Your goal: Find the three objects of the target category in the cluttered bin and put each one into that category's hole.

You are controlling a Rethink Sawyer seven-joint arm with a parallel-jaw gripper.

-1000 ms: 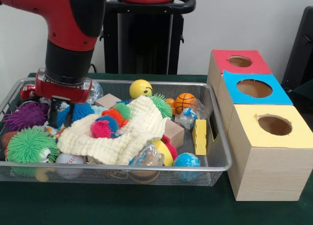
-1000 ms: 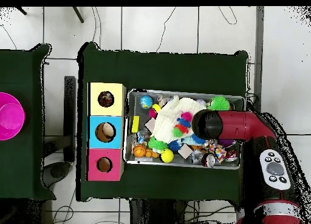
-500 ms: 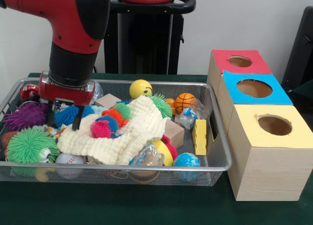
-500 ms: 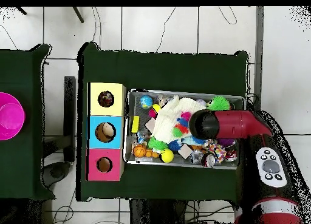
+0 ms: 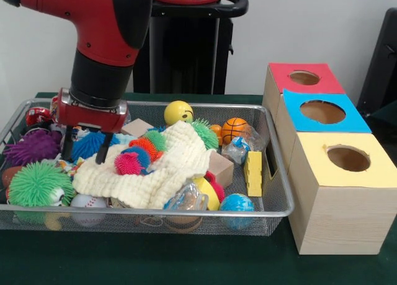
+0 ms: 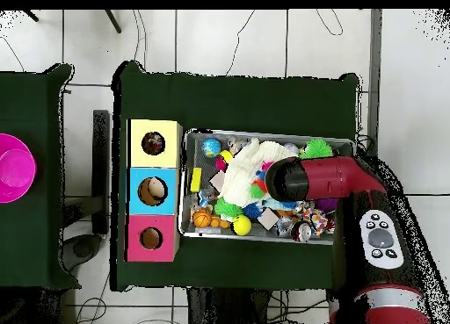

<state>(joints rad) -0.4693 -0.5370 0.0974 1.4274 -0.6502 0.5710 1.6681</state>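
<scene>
The wire mesh bin (image 5: 277,184) is full of toys; it also shows in the overhead view (image 6: 264,133). My gripper (image 5: 85,150) is open and empty. Its fingers hang at the bin's left over a blue spiky ball (image 5: 90,144), beside the cream waffle cloth (image 5: 158,167). In the overhead view the arm (image 6: 290,180) hides the gripper. A white piece with coloured spots (image 6: 312,218) lies just beside the arm there. A small spotted bit (image 5: 72,168) shows below the gripper. The yellow-topped box's hole (image 5: 348,158) is at the right, but at the left in the overhead view (image 6: 154,144).
The blue-topped box (image 5: 322,111) and red-topped box (image 5: 304,77) stand behind the yellow one. In the bin are a green spiky ball (image 5: 37,183), a purple spiky ball (image 5: 31,145), a yellow ball (image 5: 178,112), a small basketball (image 5: 235,129) and a yellow block (image 5: 253,172).
My arm has moved a little to the right in the front view, toward the cream cloth. The fingers have opened and are empty. The toys have not moved.
</scene>
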